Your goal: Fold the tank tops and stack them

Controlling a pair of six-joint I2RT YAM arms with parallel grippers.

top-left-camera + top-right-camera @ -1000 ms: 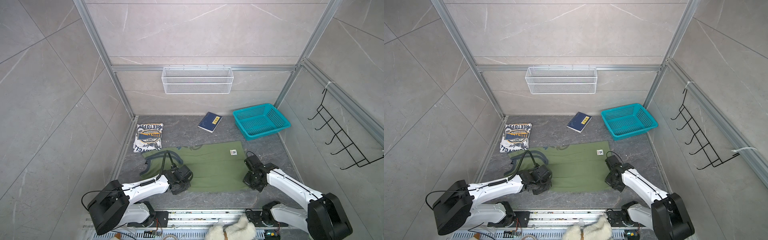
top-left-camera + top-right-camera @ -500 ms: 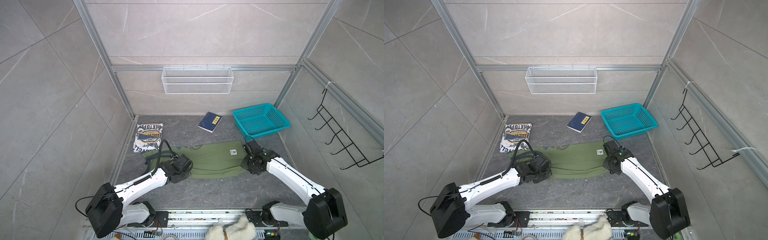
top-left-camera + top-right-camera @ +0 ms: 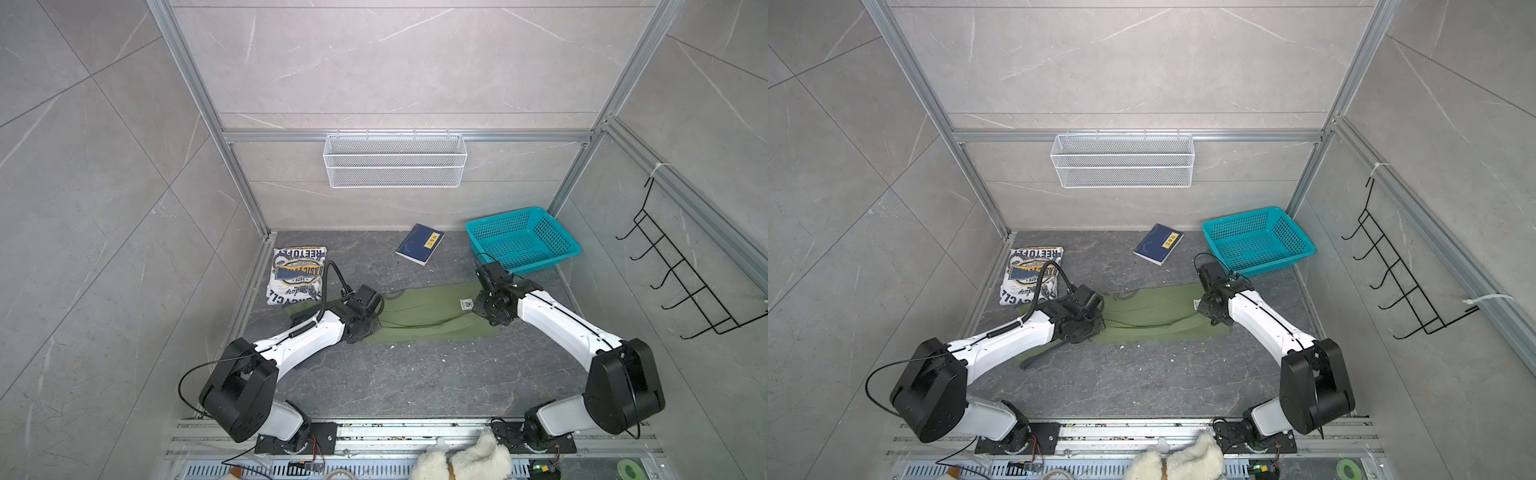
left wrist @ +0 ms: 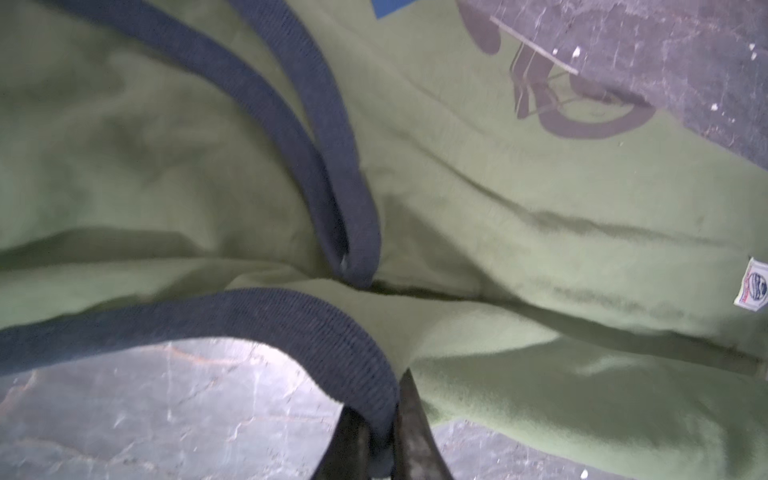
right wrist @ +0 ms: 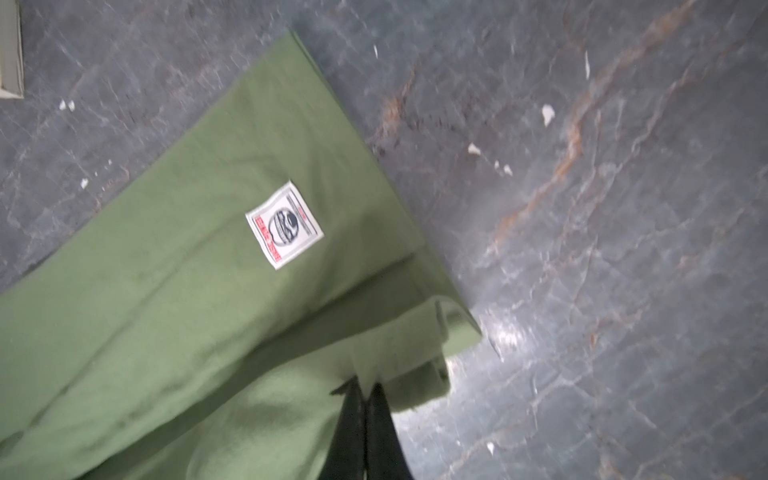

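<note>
The olive green tank top (image 3: 424, 311) (image 3: 1154, 309) lies as a long, narrow band across the middle of the floor, its near edge lifted and doubled over. My left gripper (image 3: 365, 320) (image 4: 384, 415) is shut on the top's navy trim (image 4: 332, 340) at its left end. At the right end my right gripper (image 3: 486, 309) (image 5: 365, 386) is shut on a hem corner, close to the white label (image 5: 284, 226). The white tank top (image 3: 297, 276) (image 3: 1030, 276) lies folded at the back left, badge print up.
A navy book (image 3: 419, 249) lies behind the green top and a teal basket (image 3: 521, 241) stands at the back right. A white wire shelf (image 3: 395, 160) hangs on the back wall, a black hook rack (image 3: 681, 282) on the right wall. A white plush thing (image 3: 461, 459) sits on the front rail.
Both grippers have moved from the front toward the back, each carrying its end of the green top's near edge. The top has gone from a wide spread to a narrow band.
</note>
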